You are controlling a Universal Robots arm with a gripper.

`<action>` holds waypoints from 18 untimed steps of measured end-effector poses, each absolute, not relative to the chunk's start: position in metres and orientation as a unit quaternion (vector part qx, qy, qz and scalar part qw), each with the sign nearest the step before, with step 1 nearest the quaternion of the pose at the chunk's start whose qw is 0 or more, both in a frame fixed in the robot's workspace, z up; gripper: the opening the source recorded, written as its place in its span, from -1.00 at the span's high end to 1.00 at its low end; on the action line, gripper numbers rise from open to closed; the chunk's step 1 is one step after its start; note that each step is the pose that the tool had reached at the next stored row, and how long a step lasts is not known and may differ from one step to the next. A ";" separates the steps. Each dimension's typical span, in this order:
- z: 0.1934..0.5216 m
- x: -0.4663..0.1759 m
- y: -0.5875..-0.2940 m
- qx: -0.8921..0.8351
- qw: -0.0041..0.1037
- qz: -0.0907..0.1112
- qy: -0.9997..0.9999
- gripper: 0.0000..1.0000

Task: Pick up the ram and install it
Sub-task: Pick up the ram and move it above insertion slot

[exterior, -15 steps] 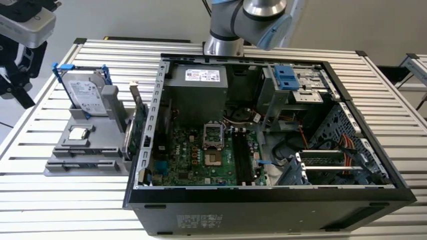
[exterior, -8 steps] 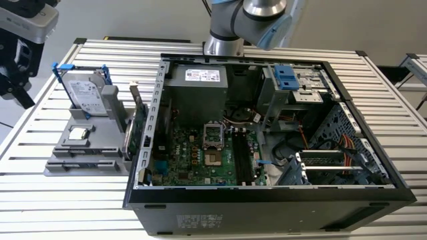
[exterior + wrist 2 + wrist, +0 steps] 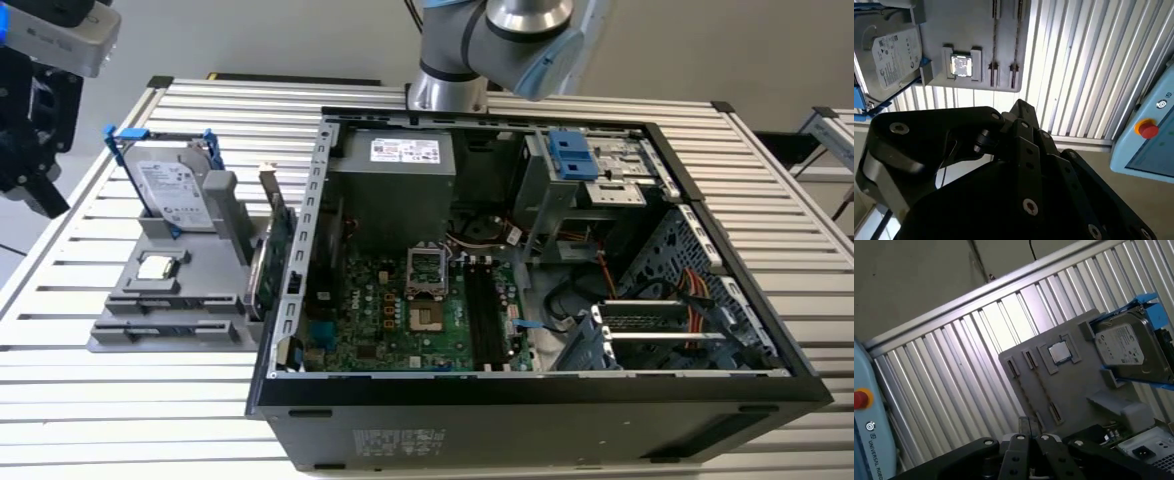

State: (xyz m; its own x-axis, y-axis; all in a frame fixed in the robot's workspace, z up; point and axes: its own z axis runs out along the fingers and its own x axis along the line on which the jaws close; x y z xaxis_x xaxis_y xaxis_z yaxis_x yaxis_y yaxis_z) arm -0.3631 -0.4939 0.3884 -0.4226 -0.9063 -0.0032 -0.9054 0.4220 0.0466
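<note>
On the grey holder (image 3: 200, 335) at the exterior view's left, two narrow slots each show a thin dark line. I take the line in one slot for the ram (image 3: 1041, 386) (image 3: 1017, 30) seen edge-on, though I cannot tell for sure. My gripper (image 3: 50, 203) hangs beyond the table's left edge, well above and apart from the holder. In both wrist views its black fingers (image 3: 1030, 131) (image 3: 1019, 450) meet at the tip, shut, with nothing seen between them. The open computer case (image 3: 320, 200) fills the table's middle, its motherboard (image 3: 400, 320) exposed.
The holder also carries a silver hard drive (image 3: 176, 190) in a blue-tabbed frame, a square processor chip (image 3: 158, 267) and a green expansion card (image 3: 271, 255) standing by the case wall. A pale blue box with a red button (image 3: 1148, 130) is off the table.
</note>
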 end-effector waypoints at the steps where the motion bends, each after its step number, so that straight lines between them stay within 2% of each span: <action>1: 0.388 -0.363 -0.494 0.543 0.011 -0.020 -0.839 1.00; 18: 0.388 -0.363 -0.494 0.648 0.014 -0.019 -0.761 1.00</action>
State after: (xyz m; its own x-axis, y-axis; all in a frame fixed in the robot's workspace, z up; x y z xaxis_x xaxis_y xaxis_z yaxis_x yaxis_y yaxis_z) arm -0.3631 -0.4939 0.3884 -0.1602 -0.9871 -0.0031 -0.9860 0.1599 0.0466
